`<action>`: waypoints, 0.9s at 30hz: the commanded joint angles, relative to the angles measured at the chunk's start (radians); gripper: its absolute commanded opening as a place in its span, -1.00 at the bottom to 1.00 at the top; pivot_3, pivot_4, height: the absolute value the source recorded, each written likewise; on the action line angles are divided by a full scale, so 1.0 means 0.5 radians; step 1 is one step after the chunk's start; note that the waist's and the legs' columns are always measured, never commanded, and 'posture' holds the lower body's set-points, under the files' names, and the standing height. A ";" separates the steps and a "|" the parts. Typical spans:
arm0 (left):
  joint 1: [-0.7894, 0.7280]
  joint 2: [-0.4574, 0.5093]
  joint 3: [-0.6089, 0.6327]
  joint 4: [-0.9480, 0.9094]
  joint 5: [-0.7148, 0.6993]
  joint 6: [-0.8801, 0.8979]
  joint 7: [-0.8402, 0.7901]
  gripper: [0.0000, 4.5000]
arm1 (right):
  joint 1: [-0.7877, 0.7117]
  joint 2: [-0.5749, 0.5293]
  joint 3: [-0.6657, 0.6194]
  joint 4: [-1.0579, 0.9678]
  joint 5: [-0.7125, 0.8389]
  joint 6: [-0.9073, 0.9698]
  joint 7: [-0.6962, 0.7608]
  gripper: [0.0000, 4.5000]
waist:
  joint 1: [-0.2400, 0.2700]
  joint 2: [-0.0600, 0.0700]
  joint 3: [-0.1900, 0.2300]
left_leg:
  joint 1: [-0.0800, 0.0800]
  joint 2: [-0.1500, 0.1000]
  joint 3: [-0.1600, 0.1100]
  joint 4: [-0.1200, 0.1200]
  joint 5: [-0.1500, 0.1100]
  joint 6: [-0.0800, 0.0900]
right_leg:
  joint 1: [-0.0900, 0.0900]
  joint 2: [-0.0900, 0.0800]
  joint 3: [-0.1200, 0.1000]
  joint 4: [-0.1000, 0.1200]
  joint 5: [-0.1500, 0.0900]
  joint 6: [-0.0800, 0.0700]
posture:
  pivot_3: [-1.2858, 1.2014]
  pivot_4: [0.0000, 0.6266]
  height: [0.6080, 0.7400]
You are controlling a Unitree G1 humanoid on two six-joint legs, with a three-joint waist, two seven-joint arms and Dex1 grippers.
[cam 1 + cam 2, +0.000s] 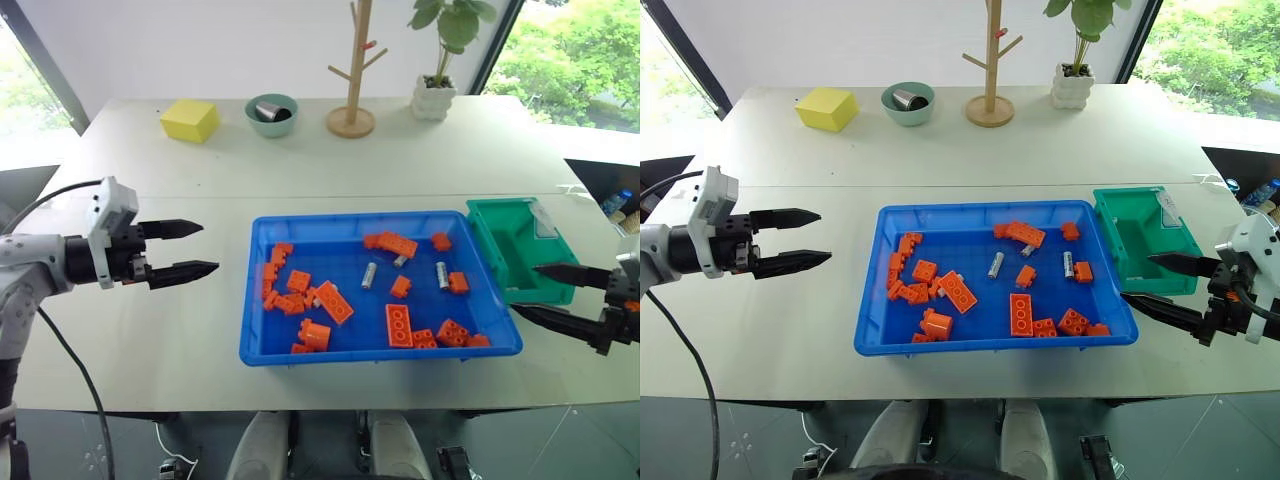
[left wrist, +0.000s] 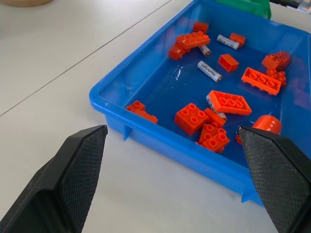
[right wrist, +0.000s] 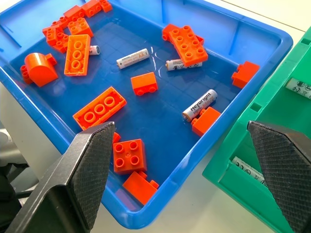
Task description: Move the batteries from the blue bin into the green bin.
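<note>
The left gripper (image 1: 190, 250) is held above the bare table (image 1: 150, 330), well apart from the blue bin (image 1: 300, 352) on its left side; its jaws are spread wide and nothing is held or touched. The right gripper (image 1: 545, 292) is held beside the blue bin's right end, just in front of the green bin (image 1: 485, 232); its jaws are likewise spread wide and empty.

The blue bin is set near the middle of the table, with the green bin touching or just beside its far right corner. In the blue bin, many orange bricks (image 1: 334, 302) are scattered, and the batteries (image 1: 369, 275) are seen lying flat on the floor among them: one near the centre, one shorter-looking beside the brick cluster at the far wall (image 1: 400, 260), and one toward the right end next to a small brick (image 1: 442, 275). In the wrist views a fourth is partly hidden under a long brick (image 3: 93, 49). They are slim silver-grey cylinders with printed labels.

In the green bin, more labelled batteries (image 3: 301, 87) are seen.

At the far side of the table are a yellow block (image 1: 190, 120), a pale-green bowl (image 1: 271, 115) holding a metal cup, a wooden stand (image 1: 352, 118) and a potted plant (image 1: 435, 95).
</note>
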State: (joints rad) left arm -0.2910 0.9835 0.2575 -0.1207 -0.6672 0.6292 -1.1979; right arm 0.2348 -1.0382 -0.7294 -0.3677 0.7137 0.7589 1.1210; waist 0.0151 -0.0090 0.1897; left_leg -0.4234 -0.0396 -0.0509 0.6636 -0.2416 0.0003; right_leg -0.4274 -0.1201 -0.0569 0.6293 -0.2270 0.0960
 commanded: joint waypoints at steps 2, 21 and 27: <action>-0.039 0.028 0.052 -0.042 -0.034 0.017 0.002 0.99 | -0.008 0.003 -0.034 -0.045 0.022 0.003 -0.011 0.98 | 0.000 0.000 0.000 | 0.000 0.000 0.000 0.000 0.000 0.000 | 0.000 0.000 0.000 0.000 0.000 0.000 | 0.03 -0.52 0.43; -0.078 -0.013 0.019 -0.044 -0.005 -0.008 0.012 0.99 | -0.065 -0.026 0.032 -0.014 0.017 0.001 -0.027 0.98 | -0.001 0.000 0.000 | 0.000 0.000 0.000 0.000 0.000 0.000 | 0.000 0.001 0.000 0.000 0.000 0.000 | 0.03 -0.52 0.43; -0.017 -0.051 0.051 -0.137 -0.039 -0.007 0.033 0.99 | -0.216 -0.140 0.069 0.000 0.047 0.059 -0.027 0.98 | -0.004 0.000 0.000 | 0.000 0.000 0.001 0.000 0.000 0.000 | 0.000 0.000 0.000 0.000 0.000 0.000 | 0.03 -0.52 0.43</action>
State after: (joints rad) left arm -0.3021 0.9566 0.2536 -0.1633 -0.6742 0.6415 -1.1861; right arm 0.1476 -1.0863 -0.6803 -0.3603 0.7185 0.7831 1.1056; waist 0.0134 -0.0087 0.1899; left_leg -0.4234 -0.0395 -0.0508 0.6636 -0.2416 0.0003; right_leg -0.4275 -0.1202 -0.0569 0.6294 -0.2269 0.0959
